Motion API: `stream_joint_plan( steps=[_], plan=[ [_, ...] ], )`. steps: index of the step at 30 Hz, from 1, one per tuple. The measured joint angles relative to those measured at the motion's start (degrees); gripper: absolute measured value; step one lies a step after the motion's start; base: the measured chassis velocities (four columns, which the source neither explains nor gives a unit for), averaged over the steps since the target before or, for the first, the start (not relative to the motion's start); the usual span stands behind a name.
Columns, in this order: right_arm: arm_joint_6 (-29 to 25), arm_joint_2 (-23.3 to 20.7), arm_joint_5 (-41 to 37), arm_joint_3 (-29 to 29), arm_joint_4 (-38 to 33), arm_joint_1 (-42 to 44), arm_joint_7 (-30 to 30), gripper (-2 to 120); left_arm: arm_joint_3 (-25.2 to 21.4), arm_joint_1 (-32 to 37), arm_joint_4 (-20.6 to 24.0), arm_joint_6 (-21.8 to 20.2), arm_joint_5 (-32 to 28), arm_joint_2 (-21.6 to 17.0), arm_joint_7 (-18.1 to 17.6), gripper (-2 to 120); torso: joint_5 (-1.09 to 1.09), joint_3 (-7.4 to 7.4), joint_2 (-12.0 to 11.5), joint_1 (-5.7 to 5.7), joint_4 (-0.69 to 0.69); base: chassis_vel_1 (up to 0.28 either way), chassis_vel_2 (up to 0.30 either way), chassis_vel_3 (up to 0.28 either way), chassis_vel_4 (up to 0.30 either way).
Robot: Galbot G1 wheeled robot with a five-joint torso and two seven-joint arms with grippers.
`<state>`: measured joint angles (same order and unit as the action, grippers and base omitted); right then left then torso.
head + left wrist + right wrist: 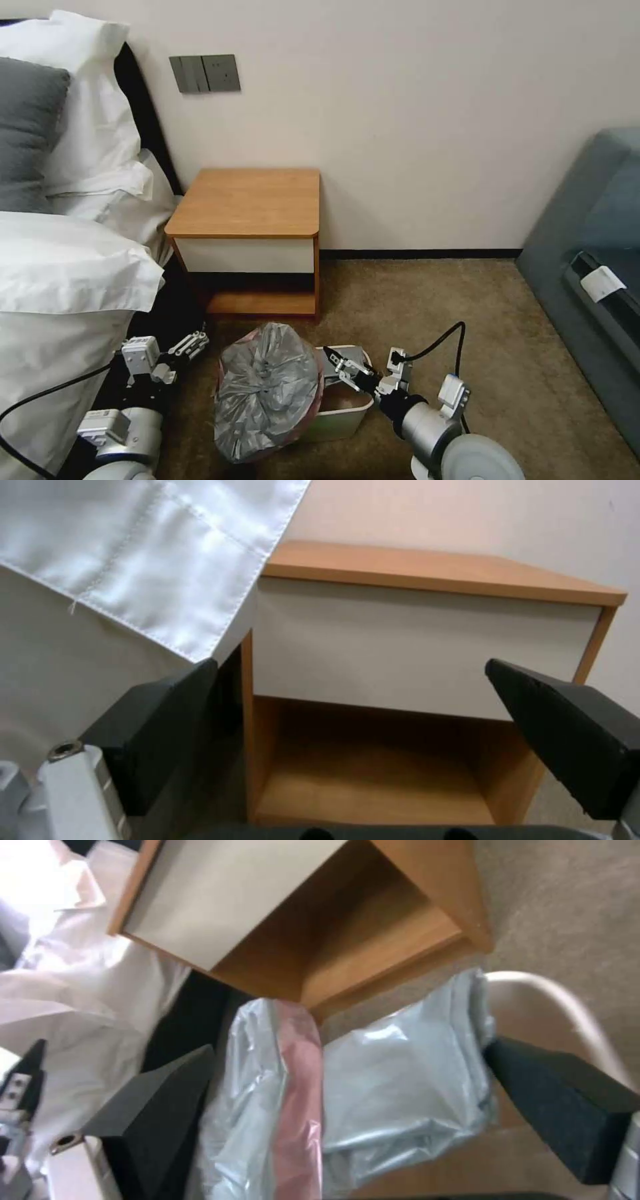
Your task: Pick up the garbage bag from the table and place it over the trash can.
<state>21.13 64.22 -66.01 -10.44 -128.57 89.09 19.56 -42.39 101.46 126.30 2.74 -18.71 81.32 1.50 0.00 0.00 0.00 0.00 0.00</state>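
Spreading our right gripper (339, 363) wide over the trash can (347, 413), fingers seemingly clear of the garbage bag (267, 390); left gripper (190, 345) gapes beside it.

One garbage bag (267, 393), crinkled grey with a pinkish-red edge, draped over the left side of the one trash can (347, 407). One table (250, 200) stands against the wall, with one white drawer front and one low shelf. Two grippers: the left gripper (193, 343) near the bed's edge, fingers spread apart, and the right gripper (337, 363) at the can's right rim, fingers apart. Two white pillows (87, 87) and one grey pillow (27, 133) lie on the one bed
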Motion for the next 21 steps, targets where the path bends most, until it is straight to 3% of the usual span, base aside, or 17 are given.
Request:
stream_joint_plan(
  steps=[8, 15, 21],
  plan=[
    [2.92, -2.36, -3.14, -0.14, -3.63, -1.45, 8.54, 100, 0.10, -0.93, -1.06, 0.12, -0.24, 0.09, -0.02, 100, 0.00, 0.00, 0.00, 0.00, 0.00, 0.000, 0.000, 0.000, 0.000],
    [3.11, -3.30, -4.55, -4.53, -6.88, 0.09, 9.12, 100, 0.39, -1.08, -1.03, 0.05, -0.39, -0.03, -0.02, 100, -0.01, 0.00, 0.00, 0.00, 0.00, 0.000, 0.000, 0.000, 0.000],
    [3.30, -2.21, -4.98, -7.39, -8.83, 0.42, 9.27, 100, 1.36, -0.37, 2.22, -1.79, -0.65, -0.55, -0.05, 100, 0.00, 0.00, 0.00, 0.00, 0.00, 0.000, 0.000, 0.000, 0.000]
  ],
)
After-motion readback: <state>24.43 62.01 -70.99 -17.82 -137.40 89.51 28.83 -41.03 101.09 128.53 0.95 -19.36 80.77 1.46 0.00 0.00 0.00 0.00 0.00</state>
